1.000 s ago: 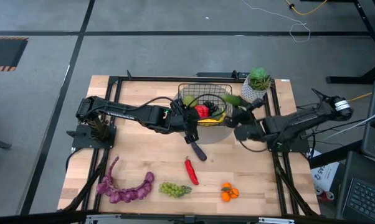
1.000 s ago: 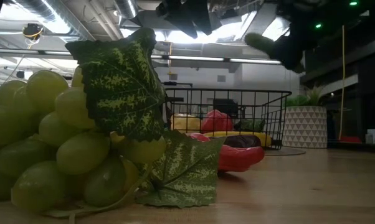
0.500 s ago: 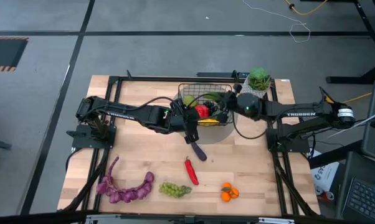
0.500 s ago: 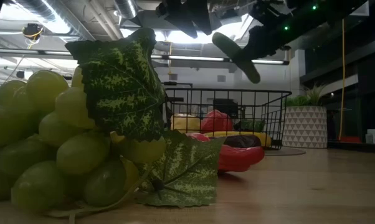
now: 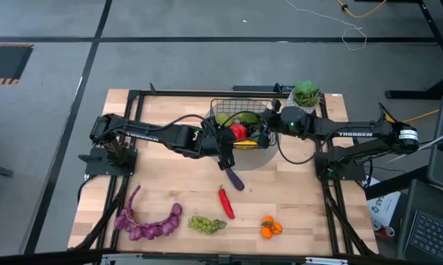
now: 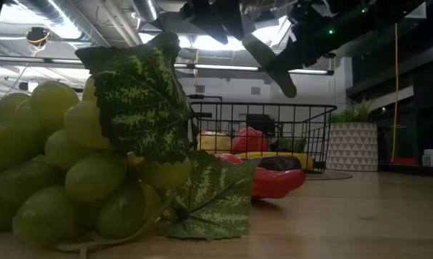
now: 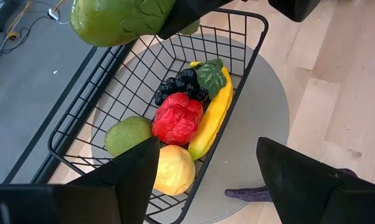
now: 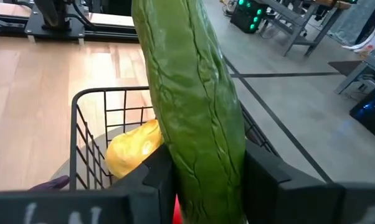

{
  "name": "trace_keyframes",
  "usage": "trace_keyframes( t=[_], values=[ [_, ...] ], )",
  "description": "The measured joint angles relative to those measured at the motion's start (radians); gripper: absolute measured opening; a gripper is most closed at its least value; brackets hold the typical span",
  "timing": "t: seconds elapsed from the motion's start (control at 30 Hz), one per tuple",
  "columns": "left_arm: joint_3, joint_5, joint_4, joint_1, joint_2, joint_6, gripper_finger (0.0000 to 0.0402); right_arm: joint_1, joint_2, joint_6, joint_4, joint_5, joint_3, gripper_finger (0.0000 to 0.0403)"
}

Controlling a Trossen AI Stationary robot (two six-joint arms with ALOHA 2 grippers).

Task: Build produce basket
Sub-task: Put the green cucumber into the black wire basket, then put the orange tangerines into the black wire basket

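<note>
Overhead, right gripper (image 5: 269,120) jaws clamped on long green cucumber (image 8: 194,106), tilted above black wire-mesh basket (image 5: 220,103) at worktop's far side. Left gripper (image 5: 225,147) beside basket, jaws apart, empty. Likely risk: cucumber catching basket rim, tipping out.

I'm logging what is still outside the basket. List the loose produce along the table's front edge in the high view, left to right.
purple onions → green grapes → red chili → oranges
</note>
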Motion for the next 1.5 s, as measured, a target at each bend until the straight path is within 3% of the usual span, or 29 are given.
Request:
trace_keyframes(
  t=[0.17, 0.47, 0.6, 0.9, 1.03, 1.1, 1.23, 1.37, 1.5],
  values=[
    [0.0, 0.0, 0.0, 0.0, 0.0, 0.0, 0.0264, 0.0, 0.0, -0.002, 0.0, 0.0, 0.0, 0.0152],
    [0.0, 0.0, 0.0, 0.0, 0.0, 0.0, 0.0264, 0.0, 0.0, 0.001, 0.002, 0.055, 0.0, 0.0273],
    [0.0, 0.0, 0.0, 0.0, 0.0, 0.0, 0.0264, 0.0, 0.0, 0.002, 0.001, 0.082, 0.0, 0.0308],
    [0.0, 0.0, 0.0, 0.0, 0.0, 0.0, 0.0264, 0.0, 0.0, 0.013, -0.002, 0.054, 0.0, 0.0319],
    [0.0, 0.0, 0.0, 0.0, 0.0, 0.0, 0.0264, 0.0, 0.0, 0.197, -0.079, 0.047, -0.001, 0.0319],
    [0.0, 0.0, 0.0, 0.0, 0.0, 0.0, 0.0264, 0.0, 0.0, 0.252, -0.13, -0.014, -0.001, 0.0319],
    [0.0, 0.0, 0.0, 0.0, 0.0, 0.0, 0.0264, 0.025, 0.001, 0.26, -0.133, -0.274, -0.002, 0.0319],
    [0.0, 0.0, 0.0, 0.0, 0.0, 0.0, 0.0264, 0.077, 0.001, 0.206, -0.111, -0.51, -0.002, 0.0319],
    [0.0, 0.0, 0.0, 0.0, 0.0, 0.0, 0.0264, 0.139, 0.001, 0.145, -0.144, -0.664, -0.016, 0.0319]
  ],
)
